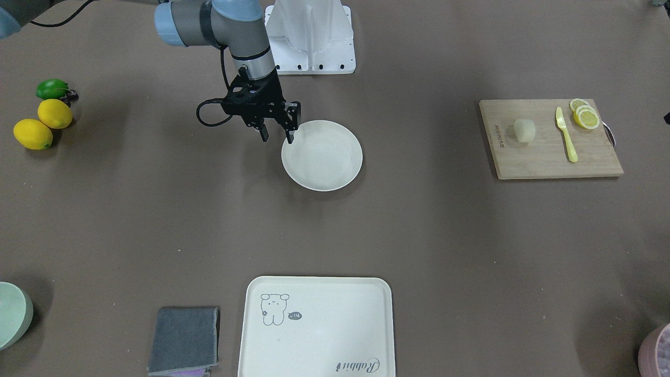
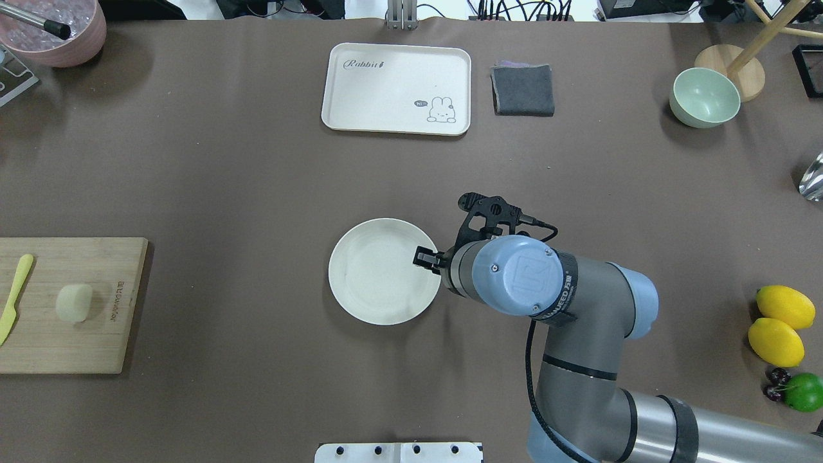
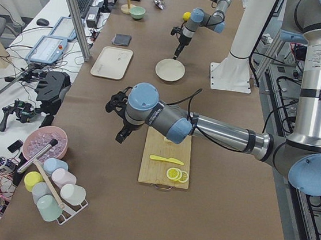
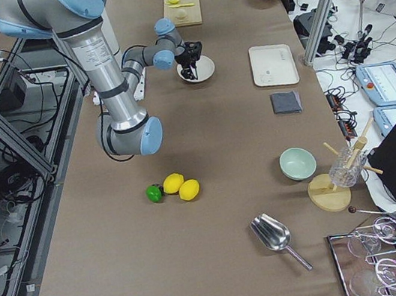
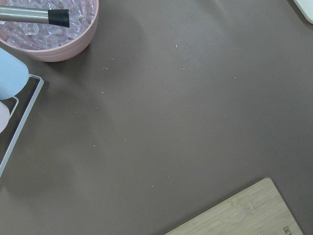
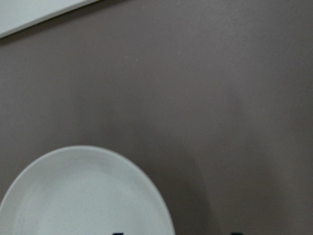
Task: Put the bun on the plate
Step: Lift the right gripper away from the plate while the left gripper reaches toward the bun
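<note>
The bun [image 1: 524, 130] [image 2: 73, 303] lies on a wooden cutting board [image 1: 549, 157] on my left side of the table, and nothing grips it. The plate [image 1: 324, 157] [image 2: 376, 273] rests at mid-table, with nothing on it. My right gripper [image 1: 277, 136] stands open at the plate's rim on my right side, one finger outside the rim and the other just over it. The right wrist view shows the plate [image 6: 83, 196] below and bare table beyond. My left gripper [image 3: 119, 137] hangs over the table beside the board; whether it is open or shut, I cannot tell.
A yellow knife [image 1: 566, 135] and lemon slices [image 1: 585, 114] share the board. A rabbit-print tray [image 1: 319, 324] and grey cloth [image 1: 184, 340] lie at the far edge. Two lemons [image 1: 42, 123] and a lime [image 1: 52, 89] sit on my right. Green bowl [image 2: 705, 98] and pink bowl [image 2: 54, 32] stand in the far corners.
</note>
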Tool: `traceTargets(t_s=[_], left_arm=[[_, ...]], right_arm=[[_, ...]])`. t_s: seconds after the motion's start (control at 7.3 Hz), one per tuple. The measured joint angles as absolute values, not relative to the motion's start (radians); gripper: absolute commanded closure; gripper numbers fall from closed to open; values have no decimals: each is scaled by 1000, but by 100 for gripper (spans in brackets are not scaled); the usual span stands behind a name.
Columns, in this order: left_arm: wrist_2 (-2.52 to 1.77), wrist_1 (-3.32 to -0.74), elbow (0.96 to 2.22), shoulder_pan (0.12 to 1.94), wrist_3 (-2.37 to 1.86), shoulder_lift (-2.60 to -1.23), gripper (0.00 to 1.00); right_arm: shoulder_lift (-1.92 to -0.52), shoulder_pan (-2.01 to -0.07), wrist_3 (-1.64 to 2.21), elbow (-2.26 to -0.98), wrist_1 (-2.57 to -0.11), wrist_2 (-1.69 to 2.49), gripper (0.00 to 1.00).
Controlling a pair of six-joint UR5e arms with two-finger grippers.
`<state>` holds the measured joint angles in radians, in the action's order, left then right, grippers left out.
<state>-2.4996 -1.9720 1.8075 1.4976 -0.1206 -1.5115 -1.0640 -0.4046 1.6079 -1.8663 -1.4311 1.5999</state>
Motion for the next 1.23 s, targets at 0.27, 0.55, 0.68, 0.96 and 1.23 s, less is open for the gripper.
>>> traceTargets(t_s=[0.27,0.55,0.68,0.96,1.23], left_arm=[[-2468,-2156,1807,1342,-476,-1508,2],[-2288,-2274,1808,1130,-712,-1496,2],[-2198,-2293,1808,1042,-762,-1481,3],[-2098,-2325,1810,931,-804,-1417,3],[-2053,-2420,1811,857,-814,-1321,11]], right_arm=[[-1112,-564,1449,-1953,-1553,1723,0],[-1203,-777,1195,-2018,-1585,1927,0],[-1255,-888,1065,-2037,-1588,2028,0],[-1369,-1082,801,-2053,-1590,2184,0],[-1483,-1251,560,-2054,-1591,2278,0]])
